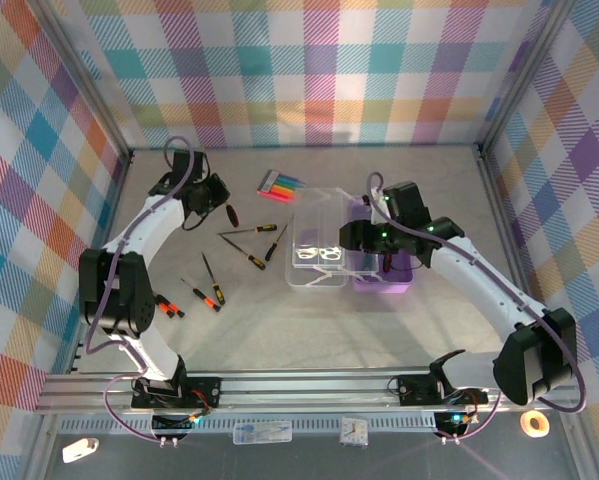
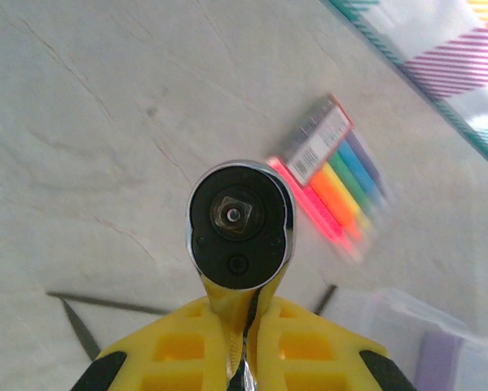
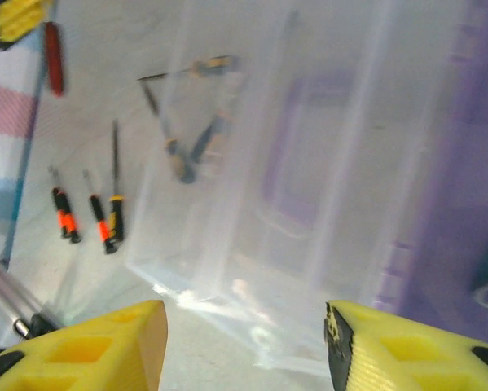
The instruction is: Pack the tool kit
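- Tool box (image 1: pixel 384 280): lying open on the worktop (image 1: pixel 279 340), clear lid (image 1: pixel 314 225) flat beside purple base.
- Screwdrivers (image 1: pixel 215 296): lying scattered left of it; likely light, stiff, slippery-shafted, so gripping by handles looking best.
- Left jaws: clamping a round-headed ratchet (image 2: pixel 239 224).
- Right jaws: hanging open over the box.

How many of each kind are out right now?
Screwdrivers: 5
Pliers: 1
Marker pack: 1
Tool box, open: 1
Round-headed tool, in left hand: 1
Total: 9
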Action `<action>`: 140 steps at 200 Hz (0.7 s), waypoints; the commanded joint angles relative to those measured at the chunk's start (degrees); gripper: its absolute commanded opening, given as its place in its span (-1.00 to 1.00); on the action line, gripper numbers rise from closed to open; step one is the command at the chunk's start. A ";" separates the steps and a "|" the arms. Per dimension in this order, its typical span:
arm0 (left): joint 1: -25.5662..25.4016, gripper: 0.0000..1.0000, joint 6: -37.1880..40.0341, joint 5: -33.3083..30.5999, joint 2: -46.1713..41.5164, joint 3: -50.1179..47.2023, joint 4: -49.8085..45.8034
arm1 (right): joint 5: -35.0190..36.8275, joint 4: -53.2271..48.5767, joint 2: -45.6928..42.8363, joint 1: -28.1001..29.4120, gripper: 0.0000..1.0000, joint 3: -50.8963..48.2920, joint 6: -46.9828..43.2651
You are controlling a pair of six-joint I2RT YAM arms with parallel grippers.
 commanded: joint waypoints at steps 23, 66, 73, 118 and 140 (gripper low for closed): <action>-6.25 -1.00 -5.21 4.14 -7.44 -5.24 8.58 | -0.64 2.02 -1.17 4.04 0.10 2.79 3.14; -11.18 -1.00 -5.86 4.07 -10.21 -6.23 10.00 | 1.74 5.74 0.57 8.95 0.20 2.78 5.43; -11.83 -1.00 -6.13 4.24 -10.52 -6.63 10.73 | 2.09 5.91 0.92 9.43 0.22 3.03 5.71; -15.21 -1.00 -7.15 3.89 -12.23 -6.97 10.75 | 2.20 9.88 2.52 11.07 0.27 3.15 7.85; -18.09 -1.00 -8.87 3.61 -12.71 -7.61 12.32 | 1.77 11.02 4.66 11.58 0.27 4.38 8.17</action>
